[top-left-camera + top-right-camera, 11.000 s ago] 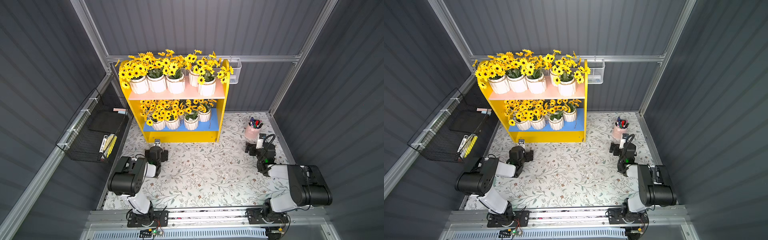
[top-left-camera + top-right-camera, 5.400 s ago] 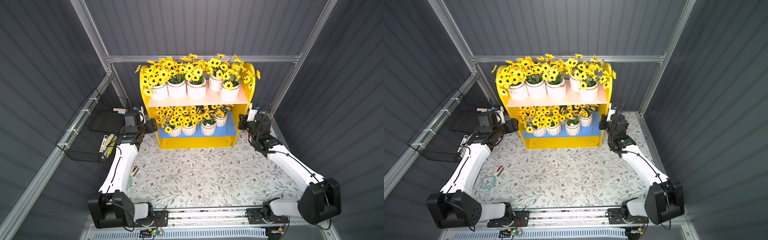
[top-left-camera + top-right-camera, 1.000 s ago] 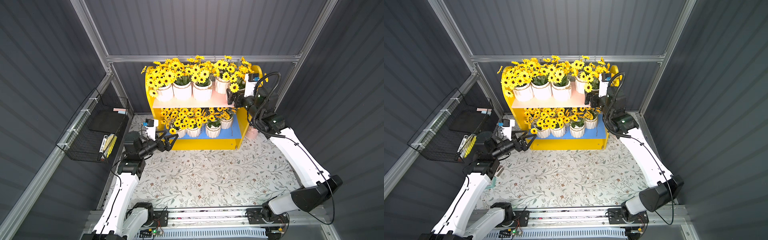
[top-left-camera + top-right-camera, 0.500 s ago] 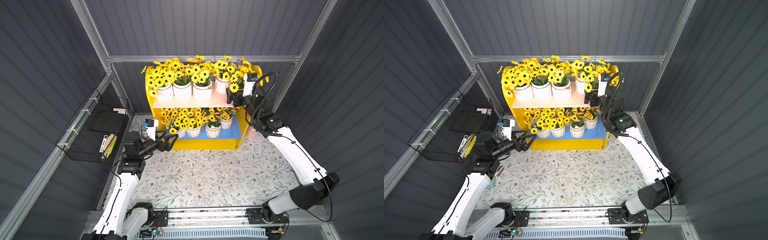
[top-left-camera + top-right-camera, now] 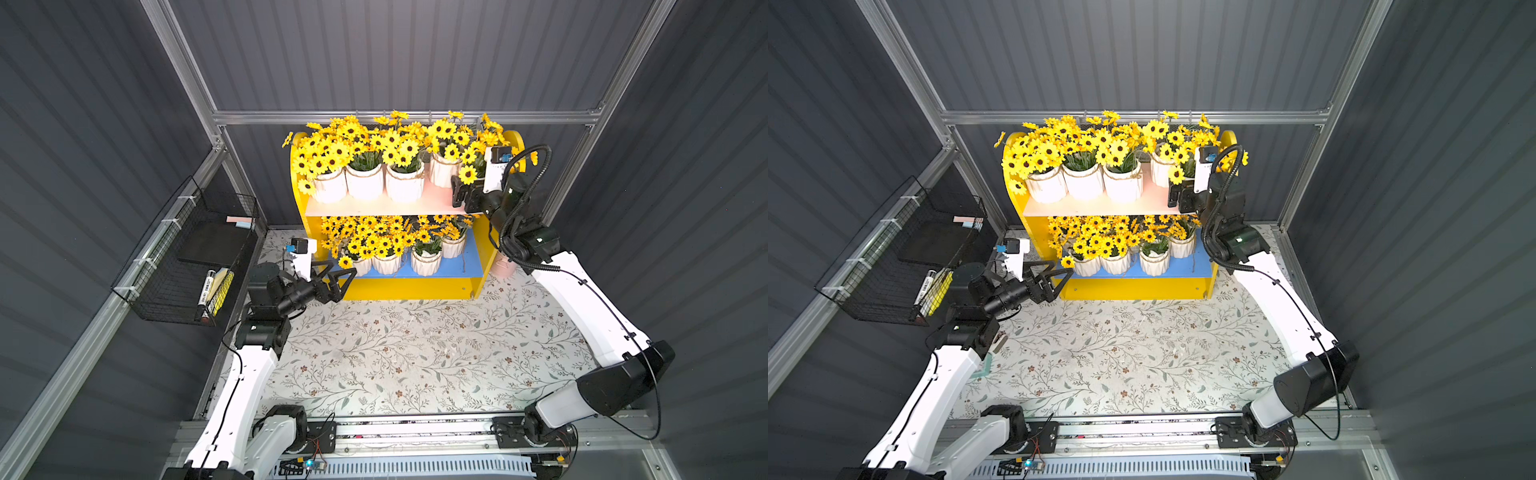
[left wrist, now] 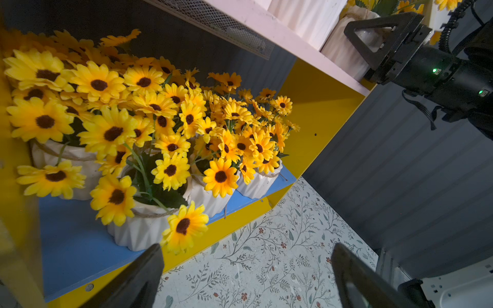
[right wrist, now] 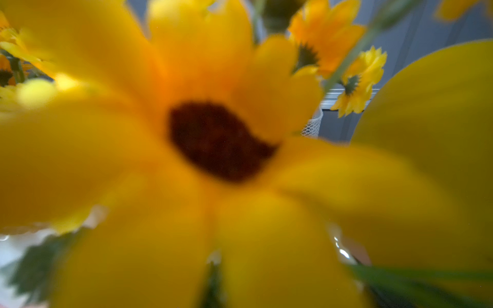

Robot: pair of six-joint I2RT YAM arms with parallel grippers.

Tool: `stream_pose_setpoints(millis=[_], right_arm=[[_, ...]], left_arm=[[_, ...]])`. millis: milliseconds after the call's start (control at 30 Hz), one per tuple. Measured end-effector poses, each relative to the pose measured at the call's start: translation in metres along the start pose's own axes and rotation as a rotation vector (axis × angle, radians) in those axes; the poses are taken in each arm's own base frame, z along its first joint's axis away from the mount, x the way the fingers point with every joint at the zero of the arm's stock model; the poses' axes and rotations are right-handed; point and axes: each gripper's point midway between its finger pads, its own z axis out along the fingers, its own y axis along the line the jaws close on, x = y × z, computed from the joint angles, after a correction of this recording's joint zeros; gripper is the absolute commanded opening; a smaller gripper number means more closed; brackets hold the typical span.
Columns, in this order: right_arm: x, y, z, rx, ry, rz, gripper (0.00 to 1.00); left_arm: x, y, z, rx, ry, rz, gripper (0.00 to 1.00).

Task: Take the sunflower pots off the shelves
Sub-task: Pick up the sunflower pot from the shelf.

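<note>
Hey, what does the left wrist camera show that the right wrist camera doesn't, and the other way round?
Only the left wrist view: the blue lower board with its white pots, the floral mat, the open left gripper, and the right gripper at a pot on the pink upper board.
Only the right wrist view: one blurred sunflower head filling the frame, and the rounded top of a side panel.
Both: yellow sunflowers, the yellow shelves and some white mesh basket.
</note>
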Motion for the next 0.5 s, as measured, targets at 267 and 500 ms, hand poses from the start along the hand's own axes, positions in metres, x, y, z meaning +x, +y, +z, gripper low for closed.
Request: stream_pose_setpoints(millis=[267,500], right_arm=[[0.006,-0.001,0.005,0.003,0.011,-0.004,0.99],[0.009,-0.003,0.011,0.008,0.017,-0.005,0.99]], left_arm=[[0.0,0.0,0.0,0.001,0.001,0.0,0.99],[-0.001,-0.002,-0.001,0.002,-0.002,0.003,1.0]])
